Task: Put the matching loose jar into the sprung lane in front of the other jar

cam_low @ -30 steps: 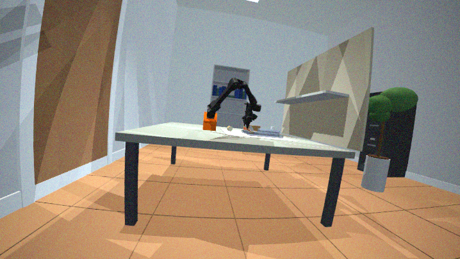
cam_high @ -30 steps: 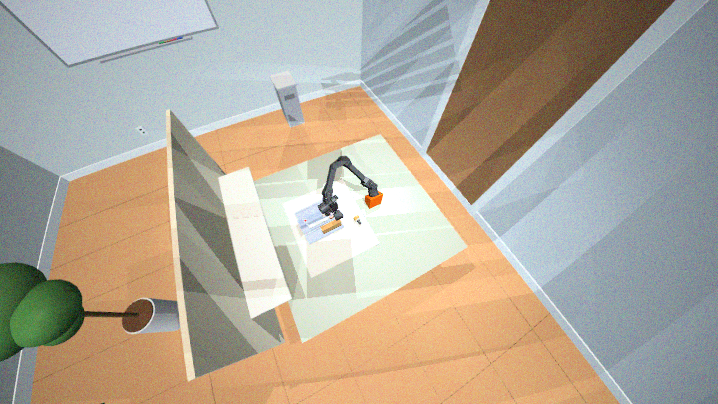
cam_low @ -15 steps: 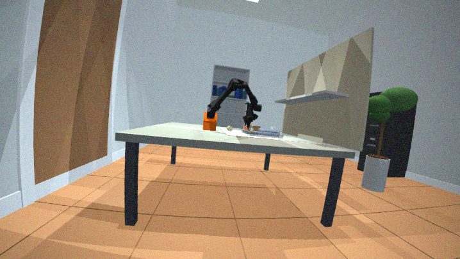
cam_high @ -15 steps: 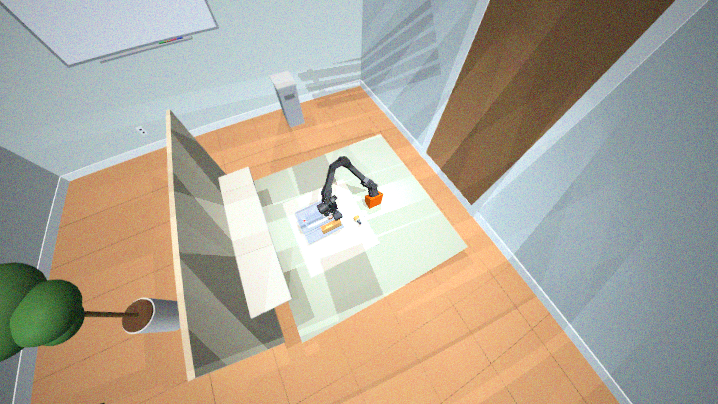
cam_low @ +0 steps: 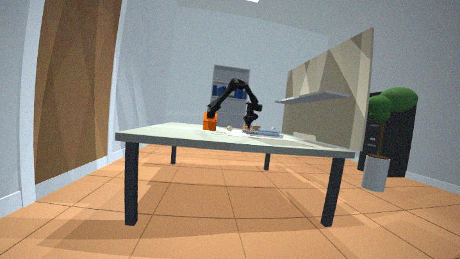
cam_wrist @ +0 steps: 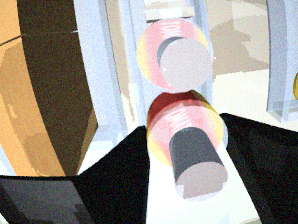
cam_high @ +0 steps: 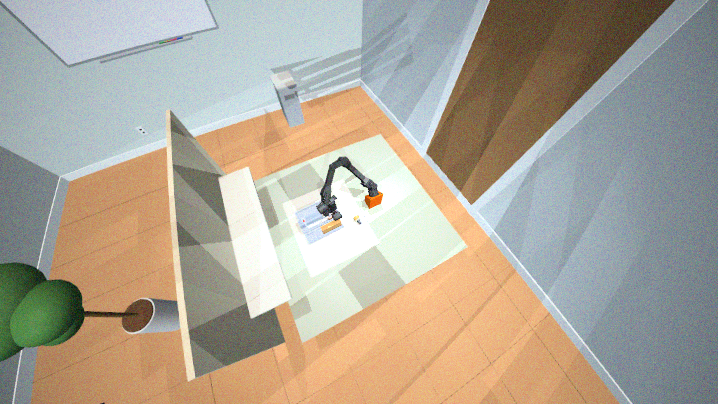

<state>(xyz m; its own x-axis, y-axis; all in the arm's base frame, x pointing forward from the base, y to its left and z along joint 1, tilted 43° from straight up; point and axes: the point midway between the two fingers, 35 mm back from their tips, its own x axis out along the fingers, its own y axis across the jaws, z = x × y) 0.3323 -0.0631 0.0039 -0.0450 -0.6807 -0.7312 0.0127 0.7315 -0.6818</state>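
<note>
Worktop (cam_high: 421,236) (cam_low: 193,139) carried the lot. Arm (cam_high: 343,161) (cam_low: 238,83) was arched over it from its orange base. Blue lane tray (cam_high: 313,236) (cam_low: 268,133) lay under the claw (cam_high: 333,217) (cam_low: 247,127) (cam_wrist: 186,135). I had the claw closed on the new jar (cam_wrist: 186,125), tilted in wrist view, at the lane's front. Old jar (cam_wrist: 175,55) was right behind it in the lane.
</note>
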